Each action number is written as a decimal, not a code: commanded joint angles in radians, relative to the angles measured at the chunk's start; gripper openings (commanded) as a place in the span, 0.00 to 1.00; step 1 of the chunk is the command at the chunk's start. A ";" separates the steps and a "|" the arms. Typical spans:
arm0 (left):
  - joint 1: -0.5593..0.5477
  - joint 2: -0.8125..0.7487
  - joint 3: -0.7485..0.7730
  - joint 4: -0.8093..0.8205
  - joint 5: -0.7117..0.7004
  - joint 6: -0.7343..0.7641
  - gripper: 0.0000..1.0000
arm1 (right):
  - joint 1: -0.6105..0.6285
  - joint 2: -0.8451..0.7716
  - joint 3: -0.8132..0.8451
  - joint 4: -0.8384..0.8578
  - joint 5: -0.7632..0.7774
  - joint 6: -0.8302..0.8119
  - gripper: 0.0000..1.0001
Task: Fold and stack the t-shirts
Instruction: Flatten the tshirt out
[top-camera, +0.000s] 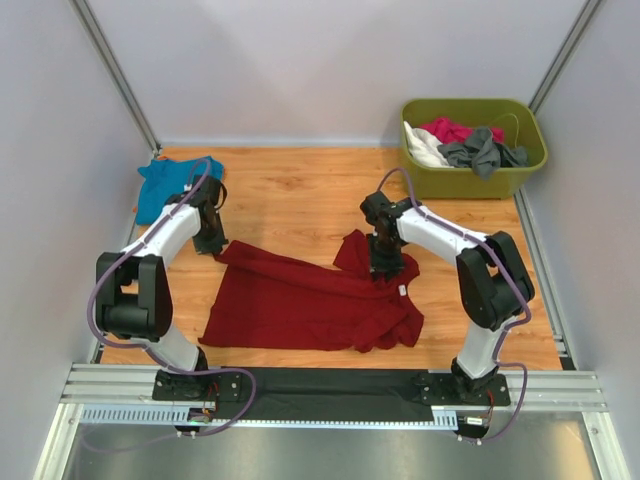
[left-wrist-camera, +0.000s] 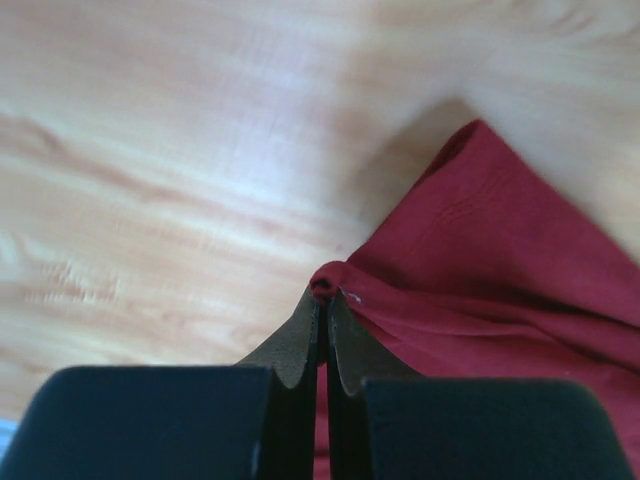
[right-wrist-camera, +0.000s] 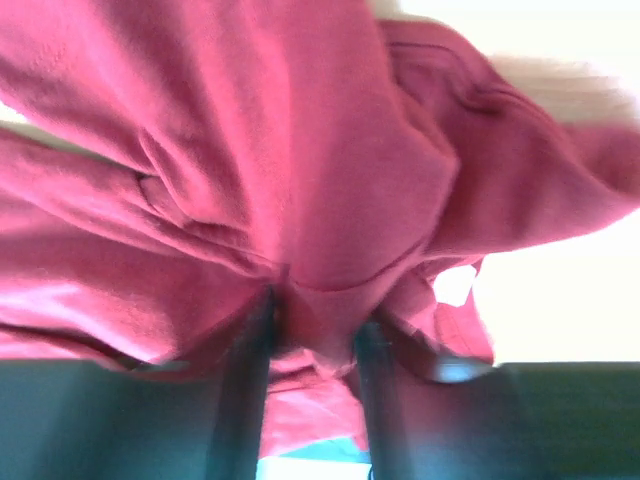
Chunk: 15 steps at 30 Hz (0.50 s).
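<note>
The left pincer (left-wrist-camera: 322, 300) is pinching a small fold at the far left corner of the dark red shirt (top-camera: 300, 305), with both fingers pressed together on the cloth. In the left wrist view, the cloth is running away from the fingertips to the right and the bare wooden counter (left-wrist-camera: 180, 150) is filling the rest of the view.

The right pincer (right-wrist-camera: 310, 335) is opening to release a bunched section of the same shirt near its right end, with the cloth packed between the two fingers and draping over them. A small white label (top-camera: 403, 290) is showing just beside this point.

The dark red shirt is lying partly spread and wrinkled on the counter between the two arms. The teal-blue shirt (top-camera: 160, 190) is lying crumpled at the far left edge of the counter, well apart from the red one. A green bin (top-camera: 470, 180) is standing at the far right corner, holding pink, white and dark grey garments
</note>
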 joint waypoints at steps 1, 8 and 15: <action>0.005 -0.065 -0.055 -0.078 -0.060 -0.016 0.00 | 0.028 -0.047 0.031 -0.050 0.053 0.044 0.42; 0.008 -0.092 -0.067 -0.081 -0.117 0.004 0.00 | -0.041 0.075 0.419 -0.039 0.112 -0.028 0.58; 0.014 -0.074 -0.052 -0.061 -0.086 -0.008 0.00 | -0.042 0.241 0.556 0.030 0.046 -0.165 0.58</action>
